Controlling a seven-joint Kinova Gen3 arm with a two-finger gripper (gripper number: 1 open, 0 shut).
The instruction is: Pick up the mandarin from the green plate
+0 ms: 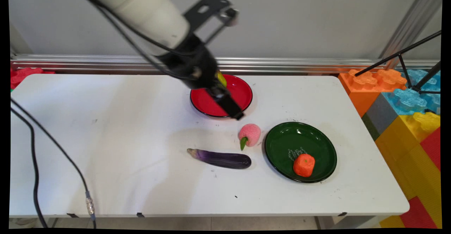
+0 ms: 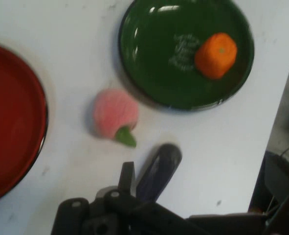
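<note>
The gripper [image 1: 236, 115] is held above the red plate's [image 1: 211, 105] near rim; it is fully open. Nearest lies a fuzzy pink peach [image 1: 249, 134] with a green leaf, between a purple eggplant [image 1: 220, 158] and a green plate [image 1: 282, 149] bearing an orange [image 1: 304, 165].

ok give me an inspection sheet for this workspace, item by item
surface: white table, a few dark specks and scuffs.
things: red plate at the back; green plate on the right with an orange on it; peach on the table between the plates, beside the green one's rim; eggplant lying flat, nearer than the peach.
clutter: nothing seen.
gripper: gripper over the red plate's near rim, above the peach; fingers open; something yellow shows behind the wrist.
cables: black cables hang along the arm and across the table's left end.
surroundings: grey wall, metal rail, big toy blocks right, tripod legs.
</note>
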